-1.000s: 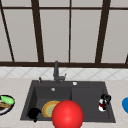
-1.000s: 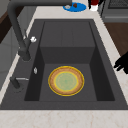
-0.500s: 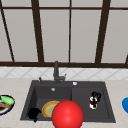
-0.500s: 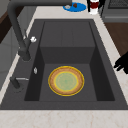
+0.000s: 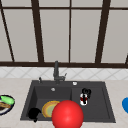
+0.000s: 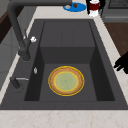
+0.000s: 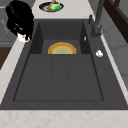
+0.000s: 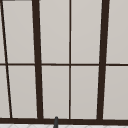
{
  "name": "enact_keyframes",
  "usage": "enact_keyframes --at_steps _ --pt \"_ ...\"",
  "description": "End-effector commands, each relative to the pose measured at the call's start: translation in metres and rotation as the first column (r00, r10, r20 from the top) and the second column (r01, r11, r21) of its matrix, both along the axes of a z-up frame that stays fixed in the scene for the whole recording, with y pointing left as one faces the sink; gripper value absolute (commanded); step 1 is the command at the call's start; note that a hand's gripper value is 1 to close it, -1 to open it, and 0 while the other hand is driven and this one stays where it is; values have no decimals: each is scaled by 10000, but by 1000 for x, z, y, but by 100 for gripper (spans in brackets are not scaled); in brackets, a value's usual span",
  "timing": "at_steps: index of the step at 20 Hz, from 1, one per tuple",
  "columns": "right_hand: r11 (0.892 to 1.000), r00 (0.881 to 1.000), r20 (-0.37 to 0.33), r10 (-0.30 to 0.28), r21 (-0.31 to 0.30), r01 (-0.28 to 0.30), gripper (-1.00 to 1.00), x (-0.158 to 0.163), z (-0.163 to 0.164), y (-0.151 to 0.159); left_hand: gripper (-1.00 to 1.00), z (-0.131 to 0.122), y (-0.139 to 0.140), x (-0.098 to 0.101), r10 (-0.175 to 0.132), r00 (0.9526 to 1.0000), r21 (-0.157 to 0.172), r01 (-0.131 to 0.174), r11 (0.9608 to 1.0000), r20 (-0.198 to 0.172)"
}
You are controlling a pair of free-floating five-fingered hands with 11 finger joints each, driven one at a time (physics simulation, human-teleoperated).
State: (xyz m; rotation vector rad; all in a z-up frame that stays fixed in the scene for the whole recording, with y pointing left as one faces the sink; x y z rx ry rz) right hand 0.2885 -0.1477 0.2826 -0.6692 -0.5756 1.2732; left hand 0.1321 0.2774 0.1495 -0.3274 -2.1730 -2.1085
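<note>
Dark sink (image 5: 105,100) under the window — right robot hand (image 5: 86,92) curls round a red-and-white cup (image 5: 83,99), carried upright above the drainer side; left robot hand (image 5: 33,113) hovers, fingers unclear, beside the plate (image 5: 48,108).

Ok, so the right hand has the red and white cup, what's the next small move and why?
Probably ease the right hand further left toward the basin side a little, keeping the cup upright. In the right side view the cup seems to sit outside the front rim of the sink, not over its flat half, so lowering now might catch the rim.
</note>
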Motion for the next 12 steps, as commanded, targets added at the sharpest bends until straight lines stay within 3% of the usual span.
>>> enact_keyframes --at_steps 1,4,6,12 --pt "10000 9996 292 0 -15 0 100 6 8 31 0 0 0 0 0 10000 0 0 10000 0" --pt "10000 10000 84 -4 -9 4 100 8 9 55 0 0 0 0 0 10000 0 0 10000 0" --pt "9993 10000 23 61 382 -61 100 7 6 68 0 0 0 0 0 10000 0 0 10000 0" --pt "9967 9998 -127 167 799 -157 100 9 -14 109 0 0 0 0 0 10000 0 0 10000 0"
